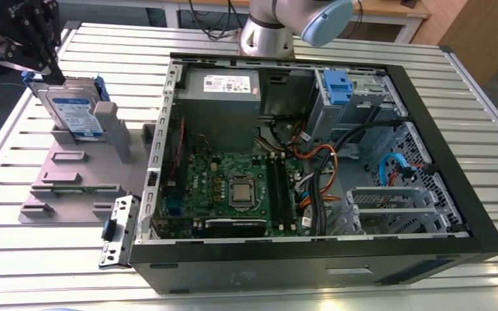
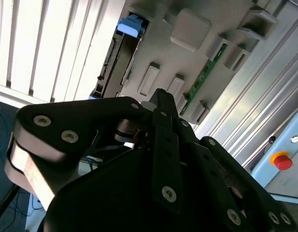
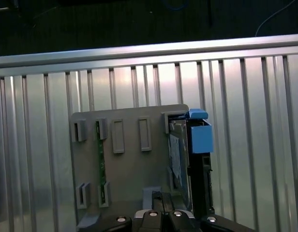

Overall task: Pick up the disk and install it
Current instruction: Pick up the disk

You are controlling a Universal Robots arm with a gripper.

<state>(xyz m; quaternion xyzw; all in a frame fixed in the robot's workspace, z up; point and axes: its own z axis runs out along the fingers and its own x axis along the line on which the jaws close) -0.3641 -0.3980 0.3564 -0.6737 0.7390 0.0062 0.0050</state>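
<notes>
Upper left of the exterior view: the black tool (image 1: 41, 65) hangs right over the disk (image 1: 74, 110), very close to its top edge (whether they touch, I cannot tell, nor how far the tool is open). The disk stands upright on its edge in a grey holder (image 1: 67, 175) on the slatted table (image 1: 491, 129), label facing the frame's lower edge, blue rails on both sides. In the first wrist view the disk (image 3: 180, 159) shows edge-on in that holder (image 3: 129, 169). The open computer case (image 1: 439, 129) fills centre and right, just beside the holder, motherboard (image 1: 231, 188) exposed.
</notes>
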